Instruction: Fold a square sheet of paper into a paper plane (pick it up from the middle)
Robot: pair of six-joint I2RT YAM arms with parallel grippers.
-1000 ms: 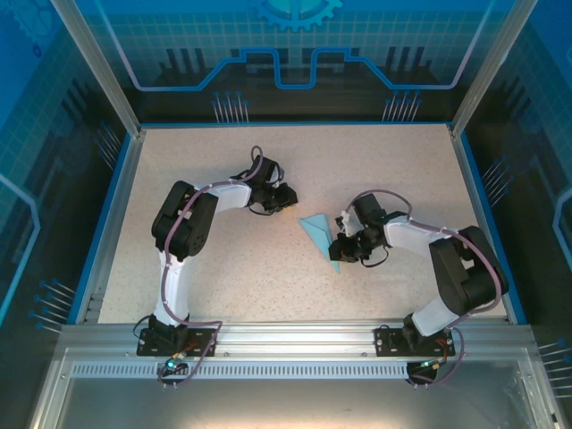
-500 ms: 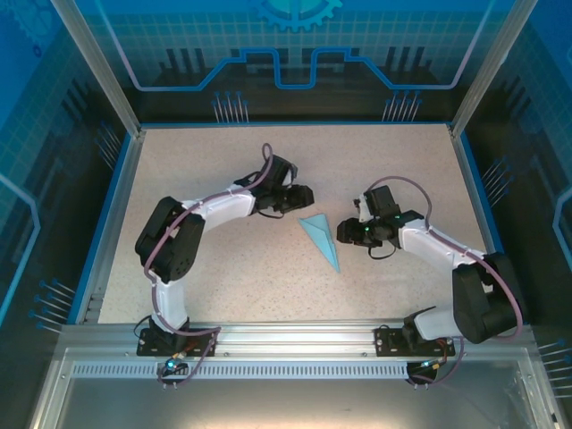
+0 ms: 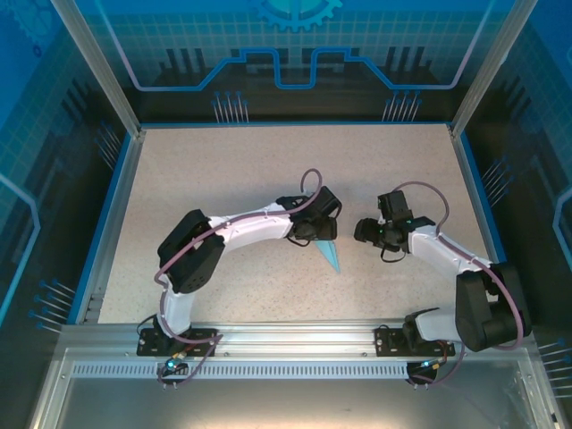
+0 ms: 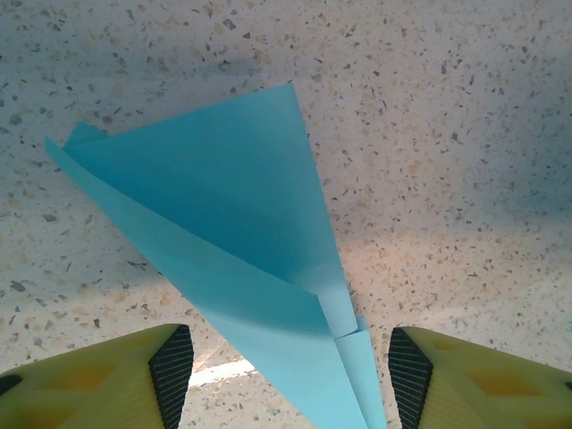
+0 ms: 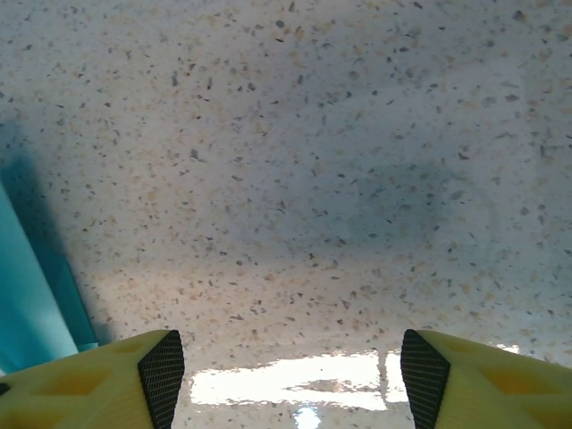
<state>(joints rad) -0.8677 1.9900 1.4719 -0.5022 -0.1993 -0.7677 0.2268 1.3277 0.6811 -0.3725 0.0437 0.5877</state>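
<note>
- The left jaws stand wide open with nothing gripped. Their yellow fingers (image 4: 170, 366) sit on either side of the paper plane's narrow end.
- The paper plane (image 4: 241, 241) lies on the speckled table (image 3: 223, 179), near its middle. From above, the paper plane (image 3: 331, 257) is partly under the left wrist, its sharp tip pointing toward the arms' bases.
- The right jaws are also wide open and empty, over bare table just right of the plane. A strip of the plane's blue paper (image 5: 27, 295) shows at the left edge of the right wrist view.
</note>
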